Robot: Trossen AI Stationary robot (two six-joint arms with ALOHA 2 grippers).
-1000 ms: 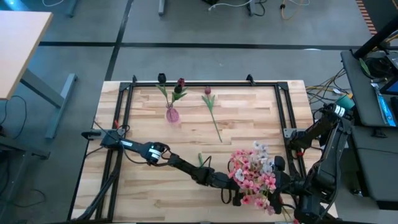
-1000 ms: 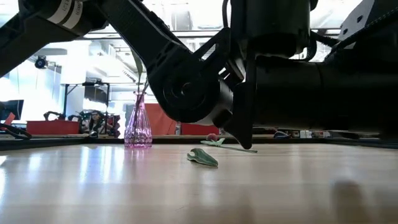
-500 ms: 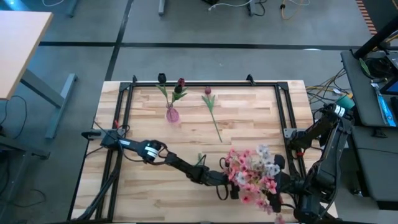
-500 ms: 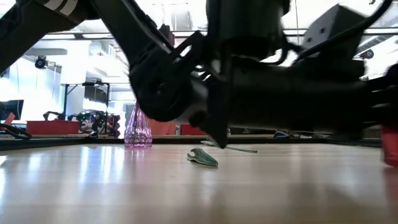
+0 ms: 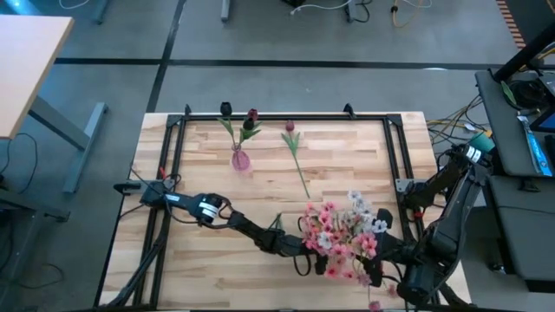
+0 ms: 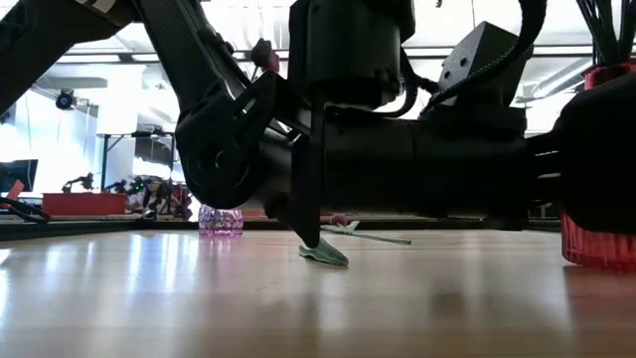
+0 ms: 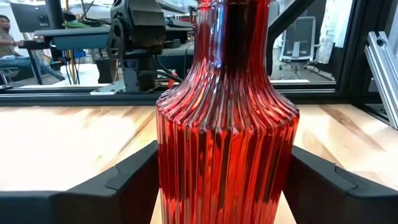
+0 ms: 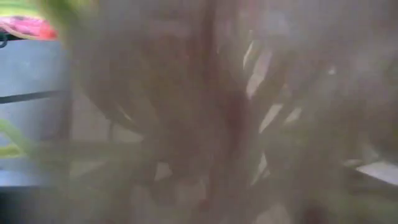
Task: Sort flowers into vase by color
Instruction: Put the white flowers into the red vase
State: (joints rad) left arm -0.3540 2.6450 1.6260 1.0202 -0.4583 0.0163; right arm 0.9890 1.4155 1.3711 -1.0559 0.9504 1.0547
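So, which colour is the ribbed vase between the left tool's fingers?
Red vase, clearest in the left wrist view.

Blurred pinkish blooms (image 8: pixel 236 112) and pale green stems (image 8: pixel 37 149) fill the frame — too close to resolve anything else.

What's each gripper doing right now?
Left gripper: open around the red ribbed vase.
Right gripper: by the pink flower spray; grip cannot be told.

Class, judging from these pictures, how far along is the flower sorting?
Done: the pink spray stands in the red ribbed vase, and a maroon tulip is in the small pink vase. In hand: the left gripper straddles the red vase. Left: one tulip lying on the table.
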